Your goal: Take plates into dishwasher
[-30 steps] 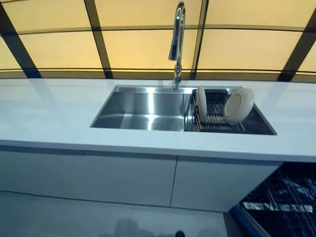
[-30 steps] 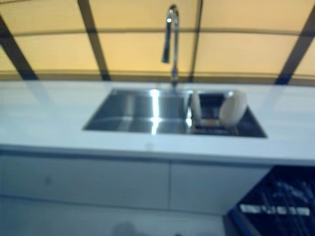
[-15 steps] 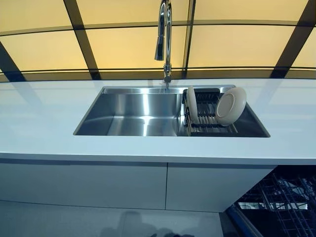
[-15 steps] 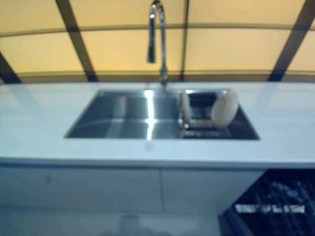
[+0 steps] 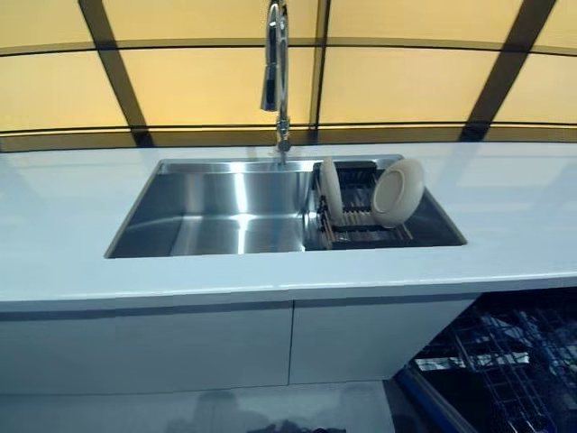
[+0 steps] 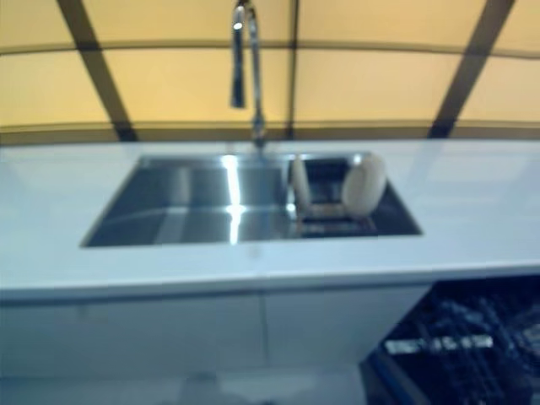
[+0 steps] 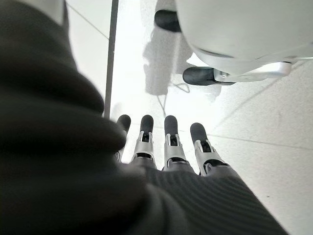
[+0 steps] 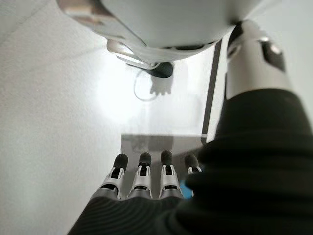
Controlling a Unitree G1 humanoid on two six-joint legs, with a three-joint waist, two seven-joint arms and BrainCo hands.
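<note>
Two cream plates stand on edge in a dark rack [image 5: 361,225] in the right half of the steel sink [image 5: 207,212]: one [image 5: 330,188] seen nearly edge-on, the other [image 5: 398,191] leaning to its right. The open dishwasher [image 5: 500,361] with its wire rack shows at the lower right, below the counter. Neither hand appears in the eye views. My left hand [image 7: 166,147] shows in its wrist view, fingers straight, pointing at the floor and holding nothing. My right hand [image 8: 142,178] hangs likewise over the floor, fingers straight and empty.
A tall chrome tap [image 5: 277,72] rises behind the sink. The white counter [image 5: 72,225] runs left and right of the sink, with white cabinet fronts [image 5: 180,347] below. Yellow panels with dark frames [image 5: 198,81] form the back wall.
The whole picture has shifted leftwards, so the camera has turned to the right; more of the dishwasher shows. The plates have not moved.
</note>
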